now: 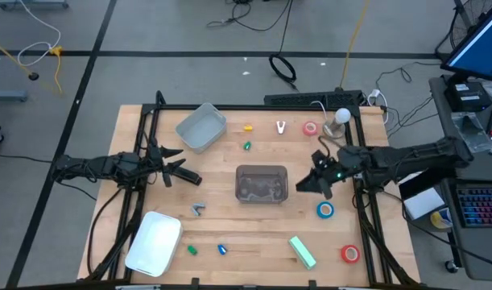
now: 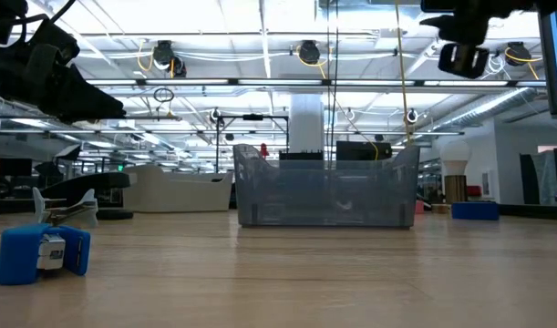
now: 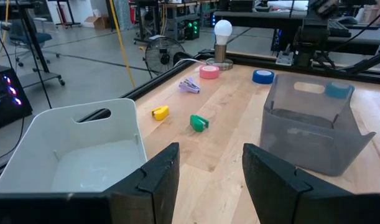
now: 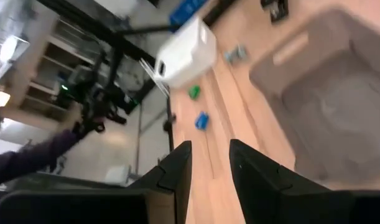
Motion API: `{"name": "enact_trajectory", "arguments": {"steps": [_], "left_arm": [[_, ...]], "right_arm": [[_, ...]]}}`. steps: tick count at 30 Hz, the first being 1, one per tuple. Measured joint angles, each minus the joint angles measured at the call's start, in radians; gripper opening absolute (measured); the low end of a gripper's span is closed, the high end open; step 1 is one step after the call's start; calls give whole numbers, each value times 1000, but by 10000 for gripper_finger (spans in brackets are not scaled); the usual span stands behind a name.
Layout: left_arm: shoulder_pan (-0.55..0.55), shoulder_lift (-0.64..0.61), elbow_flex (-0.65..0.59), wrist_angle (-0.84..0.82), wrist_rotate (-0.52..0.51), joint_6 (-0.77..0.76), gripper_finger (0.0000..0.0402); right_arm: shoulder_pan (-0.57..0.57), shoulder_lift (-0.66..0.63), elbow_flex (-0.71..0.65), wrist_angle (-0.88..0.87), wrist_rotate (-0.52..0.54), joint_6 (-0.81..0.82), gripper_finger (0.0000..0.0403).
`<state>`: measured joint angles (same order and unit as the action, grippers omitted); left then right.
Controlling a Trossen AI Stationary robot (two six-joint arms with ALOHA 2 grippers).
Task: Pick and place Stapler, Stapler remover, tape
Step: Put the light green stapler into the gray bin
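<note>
The mint-green stapler (image 1: pixel 302 251) lies flat near the table's near edge, right of centre. Tape rolls lie flat: red (image 1: pixel 350 254), blue (image 1: pixel 325 211), pink-red (image 1: pixel 310 128). Two small claw-shaped pieces, grey (image 1: pixel 197 209) and pale lilac (image 1: pixel 281 127), look like stapler removers; which one is meant I cannot tell. My right gripper (image 1: pixel 303 185) hovers, open a little, just right of the clear grey bin (image 1: pixel 262 184), with nothing between its fingers (image 4: pixel 177 168). My left gripper (image 1: pixel 189 173) waits open at the table's left, holding nothing (image 3: pixel 211 168).
A grey tub (image 1: pixel 201 127) stands at the far left and a white tub (image 1: pixel 153 242) at the near left. Small yellow (image 1: pixel 247 127), green (image 1: pixel 246 146) and blue (image 1: pixel 221 250) pieces lie scattered. A lamp bulb (image 1: pixel 341 117) stands at the far right. A person's sleeve (image 4: pixel 28 158) shows beyond the table.
</note>
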<state>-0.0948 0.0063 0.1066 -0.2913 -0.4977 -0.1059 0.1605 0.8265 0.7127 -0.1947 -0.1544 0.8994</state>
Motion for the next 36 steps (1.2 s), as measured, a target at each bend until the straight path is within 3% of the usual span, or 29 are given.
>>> {"name": "enact_trajectory", "arguments": {"steps": [6, 13, 22, 31, 36], "left_arm": [[0, 0, 0, 0, 0, 0, 175], [0, 0, 0, 0, 0, 8, 175], [0, 0, 0, 0, 0, 49, 175], [0, 0, 0, 0, 0, 50, 175], [0, 0, 0, 0, 0, 50, 175]], "right_arm": [[181, 97, 29, -82, 107, 191, 100], [357, 248, 29, -80, 102, 473, 96], [505, 355, 82, -128, 102, 788, 61], [564, 497, 357, -505, 158, 816, 23], [575, 592, 447, -574, 155, 772, 3]]}}
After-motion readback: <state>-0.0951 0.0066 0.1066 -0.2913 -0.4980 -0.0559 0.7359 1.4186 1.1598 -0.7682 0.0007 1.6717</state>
